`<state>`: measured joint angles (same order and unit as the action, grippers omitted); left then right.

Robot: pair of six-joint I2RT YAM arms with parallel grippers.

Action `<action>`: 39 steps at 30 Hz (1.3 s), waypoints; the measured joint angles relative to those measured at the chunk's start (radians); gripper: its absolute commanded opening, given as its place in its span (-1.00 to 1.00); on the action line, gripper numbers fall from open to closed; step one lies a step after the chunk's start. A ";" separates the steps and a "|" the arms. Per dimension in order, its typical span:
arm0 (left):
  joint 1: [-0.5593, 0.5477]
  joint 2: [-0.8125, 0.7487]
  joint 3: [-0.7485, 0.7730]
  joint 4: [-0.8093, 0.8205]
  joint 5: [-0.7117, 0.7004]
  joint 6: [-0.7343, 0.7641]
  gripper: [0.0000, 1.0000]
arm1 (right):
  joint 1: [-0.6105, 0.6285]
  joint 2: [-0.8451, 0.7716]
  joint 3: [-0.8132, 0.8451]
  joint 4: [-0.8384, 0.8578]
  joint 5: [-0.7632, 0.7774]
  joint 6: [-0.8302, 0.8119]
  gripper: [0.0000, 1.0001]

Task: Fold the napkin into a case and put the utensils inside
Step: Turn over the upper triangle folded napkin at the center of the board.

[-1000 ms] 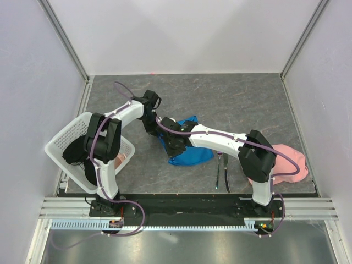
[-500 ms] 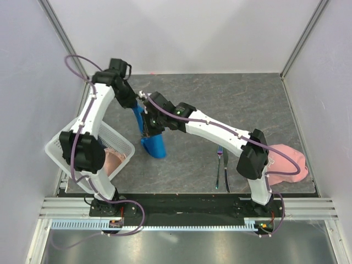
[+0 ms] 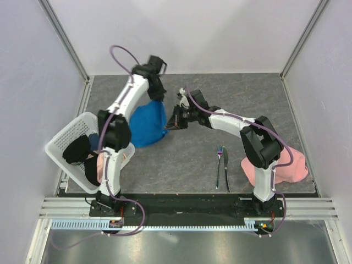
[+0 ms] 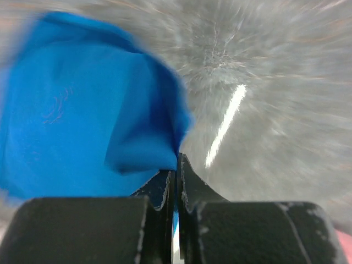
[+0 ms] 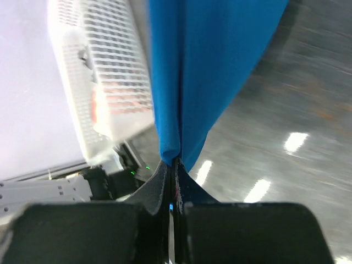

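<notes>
- The left gripper [image 4: 176, 163] is clamped shut on one napkin [image 3: 147, 124] corner, and the right gripper [image 5: 171, 164] on another.
- The cloth is hung between them, not yet folded.
- The utensils [image 3: 218, 165] are laid near-to-far, close together, nearer the right gripper.

The napkin [image 3: 147, 122] is plain bright blue. The counter [image 3: 247, 99] is grey with wavy stone marks. The basket [image 3: 59, 140] is white with rows of little holes. The other cloth [image 3: 290, 169] is pale pink. The fork [image 3: 218, 168] and knife [image 3: 226, 170] are shiny, a bit purple.
</notes>
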<state>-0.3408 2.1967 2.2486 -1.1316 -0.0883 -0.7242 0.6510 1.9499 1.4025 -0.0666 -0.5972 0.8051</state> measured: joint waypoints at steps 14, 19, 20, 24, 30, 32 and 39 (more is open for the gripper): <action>-0.185 0.315 0.018 0.338 0.015 0.003 -0.58 | -0.217 0.108 -0.205 0.071 -0.131 -0.072 -1.00; -0.189 0.314 0.003 0.408 0.031 0.027 0.20 | -0.249 0.089 -0.232 0.005 -0.089 -0.105 -0.82; -0.188 0.312 0.003 0.417 0.038 0.035 0.39 | -0.257 0.084 -0.231 -0.010 -0.077 -0.108 -0.73; -0.187 0.277 -0.005 0.433 0.048 0.078 0.93 | -0.298 0.056 -0.207 -0.146 -0.017 -0.172 -0.22; -0.169 0.086 -0.043 0.402 0.061 0.148 0.97 | -0.326 0.054 -0.074 -0.403 0.096 -0.301 -0.06; -0.158 -0.014 -0.101 0.391 0.081 0.161 0.84 | -0.326 0.051 -0.039 -0.454 0.124 -0.330 -0.04; -0.130 -0.252 -0.389 0.362 0.105 0.203 0.16 | -0.309 0.039 -0.026 -0.540 0.167 -0.383 0.15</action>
<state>-0.4713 1.9450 1.8591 -0.7692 0.0166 -0.5217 0.3420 1.9888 1.3762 -0.6064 -0.4305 0.4221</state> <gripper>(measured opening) 0.699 0.530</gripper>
